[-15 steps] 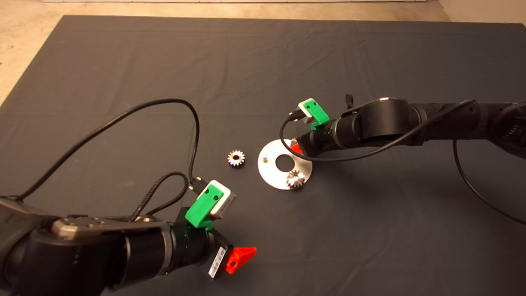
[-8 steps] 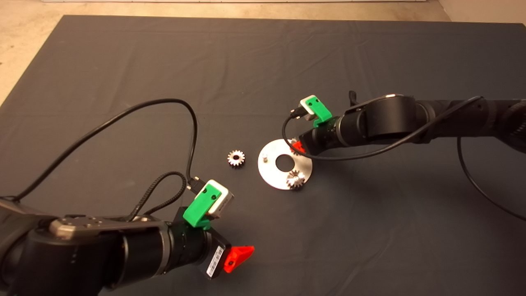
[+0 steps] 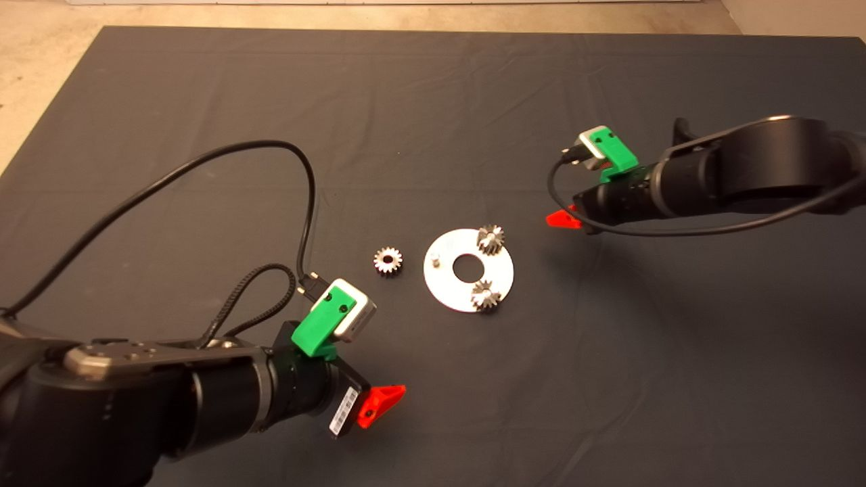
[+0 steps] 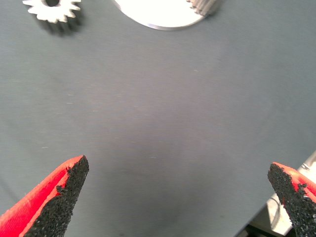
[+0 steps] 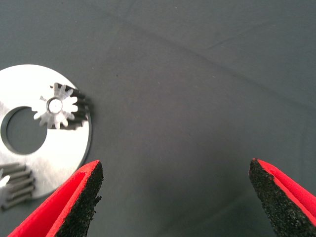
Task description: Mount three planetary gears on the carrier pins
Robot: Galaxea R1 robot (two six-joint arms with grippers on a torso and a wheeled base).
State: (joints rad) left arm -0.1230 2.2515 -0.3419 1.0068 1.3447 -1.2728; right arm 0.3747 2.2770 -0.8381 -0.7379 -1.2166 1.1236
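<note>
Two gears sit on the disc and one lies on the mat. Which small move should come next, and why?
Probably the left gripper, open and nearest, should move toward the loose gear on the mat. One carrier pin is bare; the right gripper is open, off the disc.

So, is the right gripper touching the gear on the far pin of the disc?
Apart. In the head view the right gripper sits clear of that gear, with bare mat between them.
</note>
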